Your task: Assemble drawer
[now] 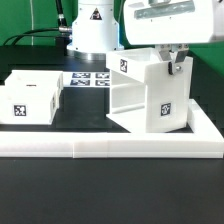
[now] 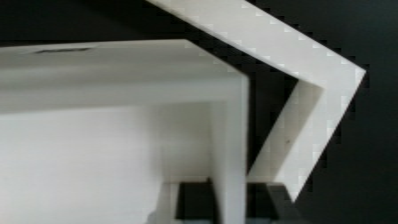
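Note:
The drawer's white housing (image 1: 150,95) stands tilted at the exterior view's centre-right, inside the corner of the border wall, with tags on its top and front. My gripper (image 1: 178,62) is at its upper right edge, shut on one thin side wall. In the wrist view that wall (image 2: 228,150) runs straight between my two dark fingers (image 2: 192,202), and the gripper (image 2: 230,200) straddles it. Two small white trays (image 1: 28,105) sit close together at the exterior view's left, apart from the housing, one with a tag facing front.
The long low white L-shaped border wall (image 1: 110,150) runs along the front and up the exterior view's right; its corner shows in the wrist view (image 2: 306,75). The marker board (image 1: 90,77) lies at the back centre, in front of the robot base (image 1: 92,30). The table is black.

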Robot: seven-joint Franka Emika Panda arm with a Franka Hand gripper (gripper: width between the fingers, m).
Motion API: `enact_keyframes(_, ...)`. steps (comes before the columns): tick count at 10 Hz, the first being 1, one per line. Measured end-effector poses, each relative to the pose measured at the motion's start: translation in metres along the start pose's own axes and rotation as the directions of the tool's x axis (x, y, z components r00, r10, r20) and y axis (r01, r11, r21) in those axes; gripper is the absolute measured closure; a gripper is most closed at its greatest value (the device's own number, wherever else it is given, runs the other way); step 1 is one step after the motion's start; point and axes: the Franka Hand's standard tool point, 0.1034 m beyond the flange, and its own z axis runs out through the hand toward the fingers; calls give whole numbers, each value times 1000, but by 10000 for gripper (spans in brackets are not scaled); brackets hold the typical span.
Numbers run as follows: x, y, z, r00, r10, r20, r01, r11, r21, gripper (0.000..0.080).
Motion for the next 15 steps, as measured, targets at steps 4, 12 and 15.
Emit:
enact_keyframes(4,-4,-4,-1,986,166,15,-166,986,24,750)
enact_keyframes(12,13,-59,13,958,285,45,-284,959,-13,748)
enact_keyframes(15,14,-60,14,954,295,55,-292,955,-53,675)
